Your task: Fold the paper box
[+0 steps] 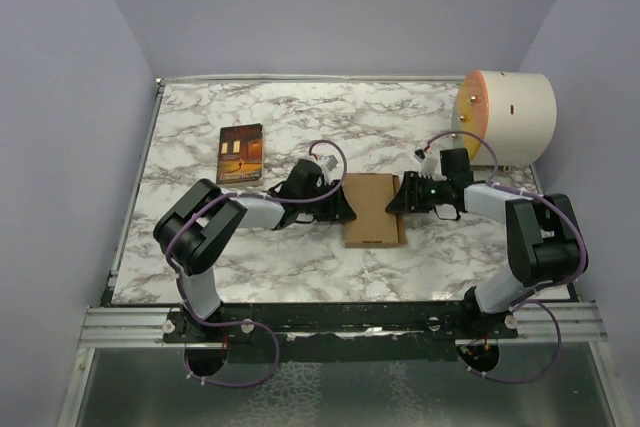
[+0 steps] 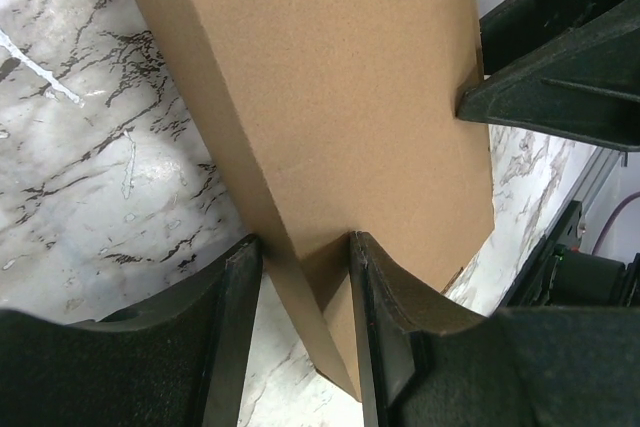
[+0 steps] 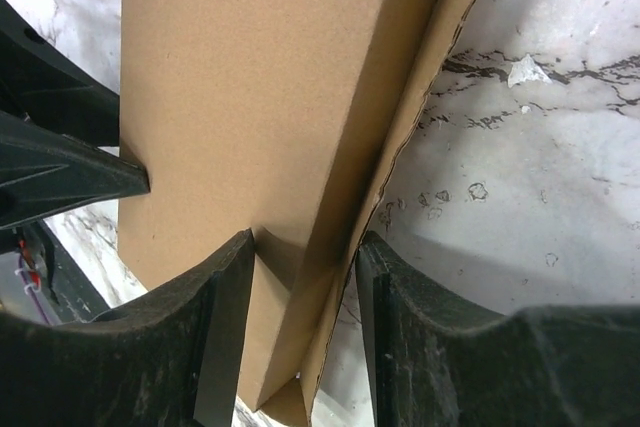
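"Paper box (image 1: 372,209) first: what have the jaws got?"

"Only the left pair is closed on it; right jaws are opening at its right long edge, left jaws pinch its left, likely squeezing the lid down so the walls sit square."

"And where is it?"

"Flat on the desk (image 1: 300,117), between the arms; a flap edge (image 3: 412,97) along its right side looks untucked; book (image 1: 240,154) and cylinder (image 1: 510,117) stand well apart, out of the way."

Overhead, 2 wrist close-ups sharing paper box (image 2: 330,97)
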You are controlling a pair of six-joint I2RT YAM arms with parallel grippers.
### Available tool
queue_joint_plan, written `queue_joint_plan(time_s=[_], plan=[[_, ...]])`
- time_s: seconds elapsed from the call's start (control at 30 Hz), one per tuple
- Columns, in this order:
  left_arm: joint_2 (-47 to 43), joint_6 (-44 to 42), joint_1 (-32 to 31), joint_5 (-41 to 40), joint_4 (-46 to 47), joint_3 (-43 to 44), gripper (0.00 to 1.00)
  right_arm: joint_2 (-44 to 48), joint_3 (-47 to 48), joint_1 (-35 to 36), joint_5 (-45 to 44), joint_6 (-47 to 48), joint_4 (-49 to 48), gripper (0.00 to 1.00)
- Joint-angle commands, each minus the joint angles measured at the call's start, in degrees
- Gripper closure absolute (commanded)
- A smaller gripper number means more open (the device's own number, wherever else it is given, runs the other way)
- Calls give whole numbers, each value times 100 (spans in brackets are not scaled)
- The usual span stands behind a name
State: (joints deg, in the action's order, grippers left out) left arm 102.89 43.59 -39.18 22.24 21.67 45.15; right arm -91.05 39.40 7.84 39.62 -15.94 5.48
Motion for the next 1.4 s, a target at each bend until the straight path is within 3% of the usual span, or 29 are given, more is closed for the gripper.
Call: queue_joint_plan(time_s=[0.0,0.5,0.7,1.07,1.37], plan=[[468,-268,-349,-427,-821,47,59,132,201,340,156,122,61,55],[607,-352,-444,-499,-1130,485,58,232,336,631,-255,494,270,49],[594,-322,-298,-451,-1044,286,57,363,352,507,-701,512,445,40],[500,-451,-23,-341,-1148,317,54,424,201,-128,-179,274,442,29],[497,-608,84,-250,-1258,458,52,-34,540,-300,-128,269,-35,26]])
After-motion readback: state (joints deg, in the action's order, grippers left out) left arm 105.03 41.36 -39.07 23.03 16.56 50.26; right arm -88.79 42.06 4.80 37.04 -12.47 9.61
